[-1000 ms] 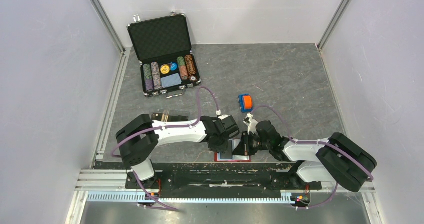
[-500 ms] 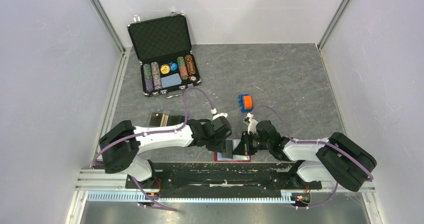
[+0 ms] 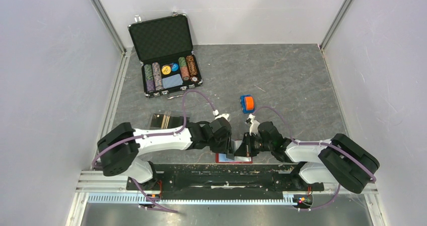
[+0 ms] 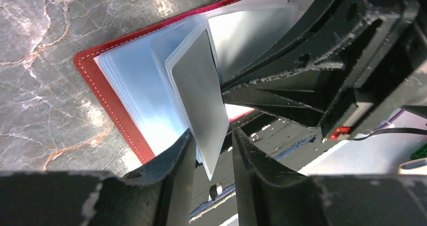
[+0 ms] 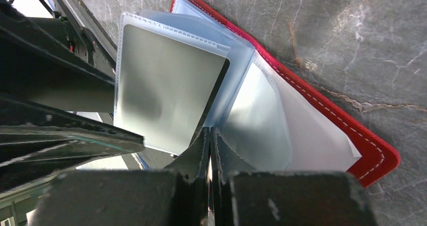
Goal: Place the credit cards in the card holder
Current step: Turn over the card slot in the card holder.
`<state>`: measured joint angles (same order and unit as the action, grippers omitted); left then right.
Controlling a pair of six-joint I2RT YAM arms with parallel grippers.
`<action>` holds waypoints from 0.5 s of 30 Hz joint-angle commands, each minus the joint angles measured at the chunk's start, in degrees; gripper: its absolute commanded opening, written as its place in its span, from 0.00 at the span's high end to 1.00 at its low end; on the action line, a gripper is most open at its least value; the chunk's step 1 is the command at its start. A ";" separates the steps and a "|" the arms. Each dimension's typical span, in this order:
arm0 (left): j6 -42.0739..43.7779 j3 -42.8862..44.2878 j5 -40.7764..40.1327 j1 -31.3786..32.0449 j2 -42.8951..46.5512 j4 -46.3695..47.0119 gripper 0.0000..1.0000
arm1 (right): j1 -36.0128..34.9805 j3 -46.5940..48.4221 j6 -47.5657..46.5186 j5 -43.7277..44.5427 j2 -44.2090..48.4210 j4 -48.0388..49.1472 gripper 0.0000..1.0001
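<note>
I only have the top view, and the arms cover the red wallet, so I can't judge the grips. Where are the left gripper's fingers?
Observer: The left gripper straddles one corner of a raised clear sleeve, jaws apart.
Operator: Anything in that sleeve?
Observer: A grey card fills it.
Operator: And the right gripper?
Observer: The right gripper is shut, its tips against that sleeve's edge above the open red wallet. I can't confirm a pinch.

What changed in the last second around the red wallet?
The left arm swung its elbow left and toward the near edge, uncovering the shiny flat item behind it; the left gripper barely shifted at the red wallet. The right gripper stayed shut on the clear sleeves; the briefcase and orange item stayed put.
</note>
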<state>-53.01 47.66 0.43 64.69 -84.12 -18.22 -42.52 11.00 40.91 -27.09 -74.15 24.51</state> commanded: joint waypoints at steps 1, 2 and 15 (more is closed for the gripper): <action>-0.29 2.97 1.83 -0.07 -2.95 0.24 0.66 | -0.02 0.35 -0.84 0.08 1.51 -0.85 1.00; -0.46 2.97 1.59 -0.05 -3.11 0.37 0.72 | -0.07 0.43 -0.91 0.11 1.74 -1.02 1.00; 5.42 12.61 -10.24 -0.95 -3.62 -21.83 0.98 | 0.09 4.49 -2.76 4.92 11.82 -7.17 1.00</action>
<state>-51.05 56.34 -5.04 64.36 -87.50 -32.14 -42.52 12.29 39.64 -25.21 -66.50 18.39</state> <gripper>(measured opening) 0.036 0.004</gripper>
